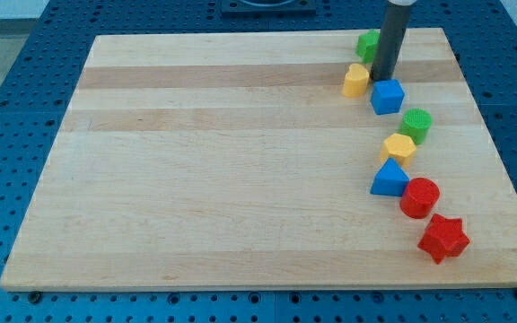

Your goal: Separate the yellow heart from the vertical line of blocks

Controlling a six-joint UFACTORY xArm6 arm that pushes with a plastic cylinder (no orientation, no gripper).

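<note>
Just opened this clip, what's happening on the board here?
A rod-ended arm is pushing blocks on a wooden board. My tip sits between the yellow heart on the view's left and the blue cube just below-right. The heart lies slightly left of the line running down the view's right side to the red star.

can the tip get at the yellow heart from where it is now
Probably yes: my tip sits just right of the yellow heart, with nothing between them; the blue cube lies below, out of the way.

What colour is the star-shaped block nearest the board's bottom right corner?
Red. The star block shows clearly in the camera view, just below a red cylinder.
</note>
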